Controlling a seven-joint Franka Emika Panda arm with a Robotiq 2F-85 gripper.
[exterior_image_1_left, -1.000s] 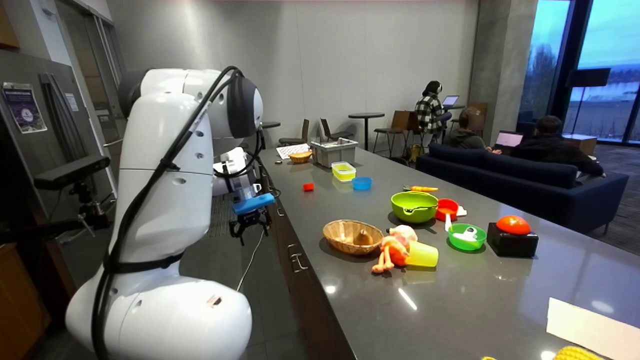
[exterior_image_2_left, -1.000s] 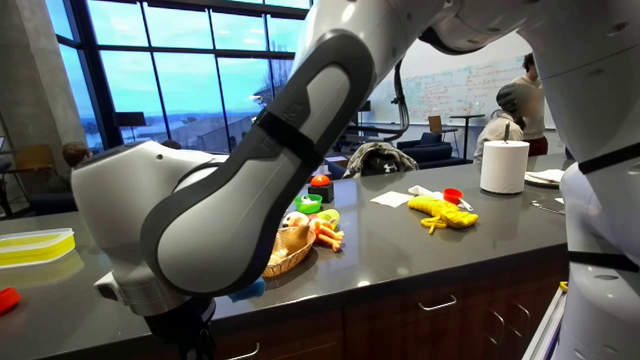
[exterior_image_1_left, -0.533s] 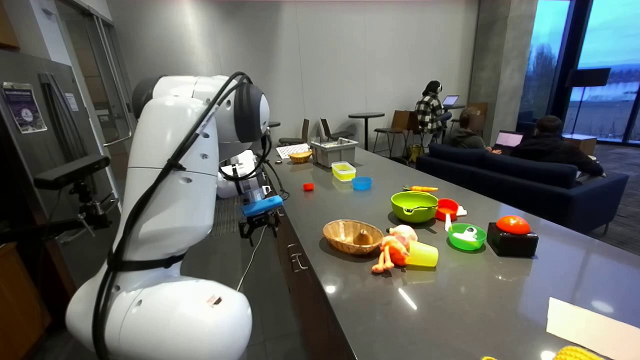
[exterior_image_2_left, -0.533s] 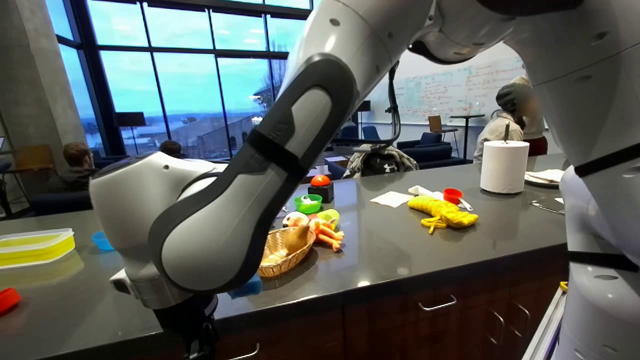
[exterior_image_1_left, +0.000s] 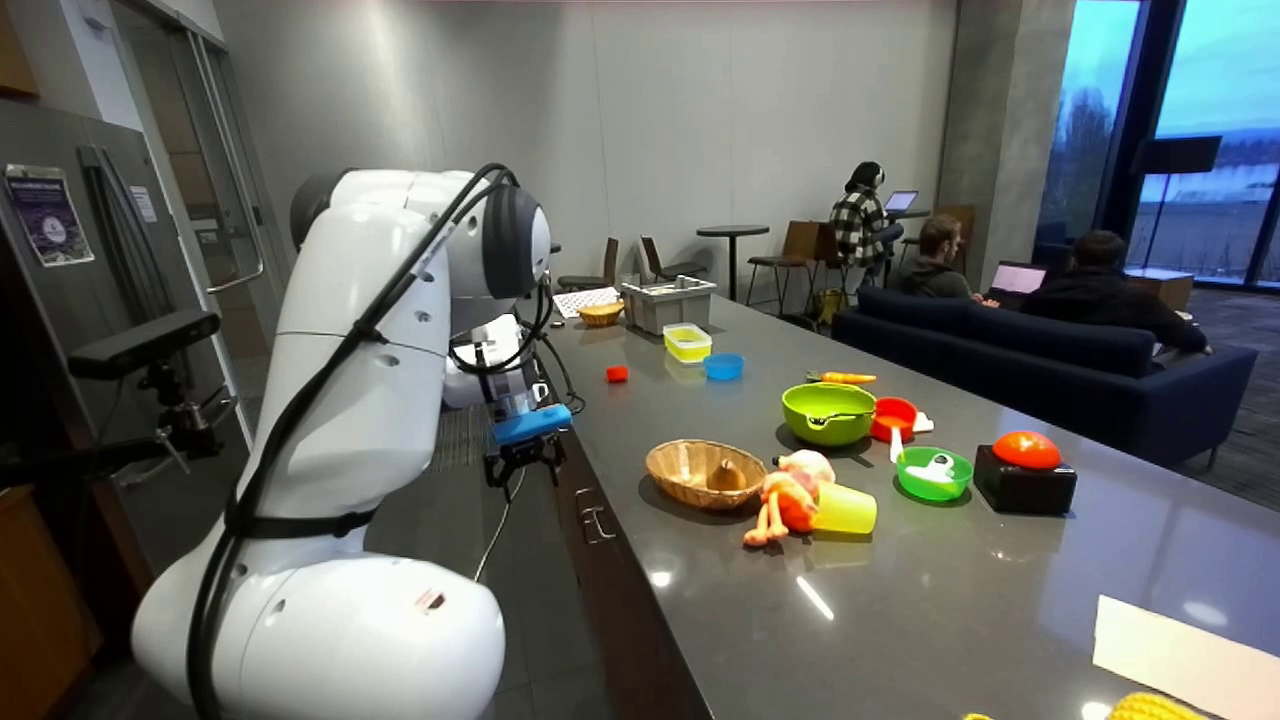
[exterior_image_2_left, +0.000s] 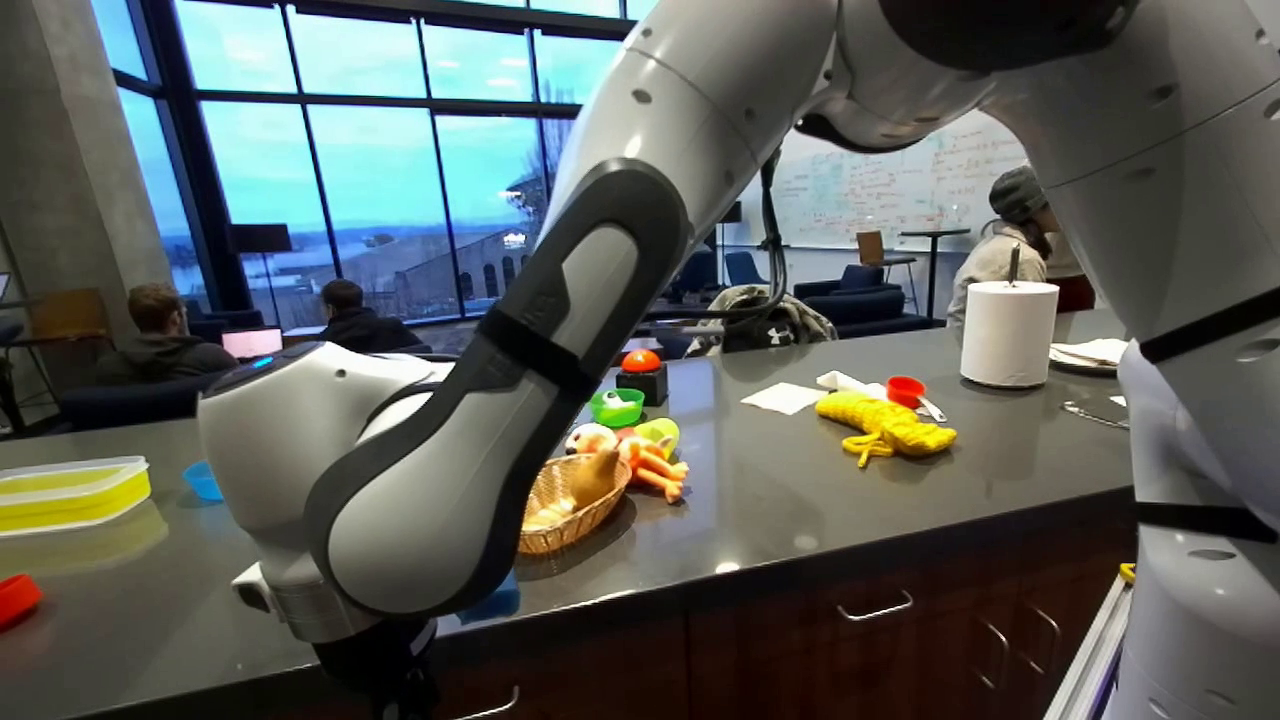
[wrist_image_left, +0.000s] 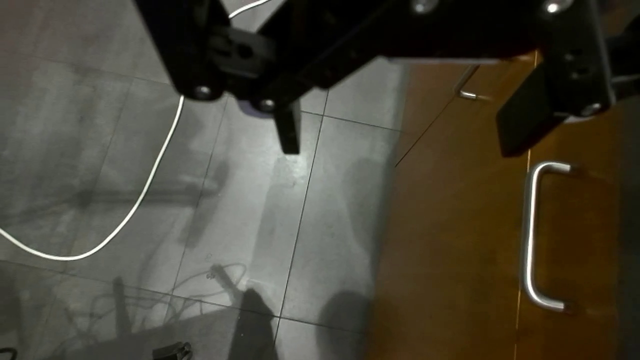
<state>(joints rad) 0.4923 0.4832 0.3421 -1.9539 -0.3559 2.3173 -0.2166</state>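
Observation:
My gripper (wrist_image_left: 401, 146) is open, with nothing between its black fingers. It points down over the floor, beside the front of the counter. In an exterior view the gripper (exterior_image_1_left: 524, 466) hangs just off the counter's edge, below a blue part of the wrist. Closest to it are the brown wooden cabinet fronts (wrist_image_left: 450, 240). A silver bar handle (wrist_image_left: 531, 235) stands beyond the right finger in the wrist view, and another handle (wrist_image_left: 467, 90) shows partly behind the gripper. On the counter are a wicker basket (exterior_image_1_left: 690, 490) with a brown item, an orange plush toy (exterior_image_1_left: 790, 500) and a yellow cup (exterior_image_1_left: 846, 508).
Also on the counter are a green bowl (exterior_image_1_left: 825, 425), a red-domed black box (exterior_image_1_left: 1025, 490), a blue bowl (exterior_image_1_left: 724, 367), a grey bin (exterior_image_1_left: 668, 308), a yellow knitted thing (exterior_image_2_left: 880, 425) and a paper roll (exterior_image_2_left: 1008, 335). A white cable (wrist_image_left: 145, 192) lies on the floor.
The arm has shifted toward the counter's edge and sunk a little, and the gripper has moved with it. Its jaws have stayed open. Things on the counter have not moved.

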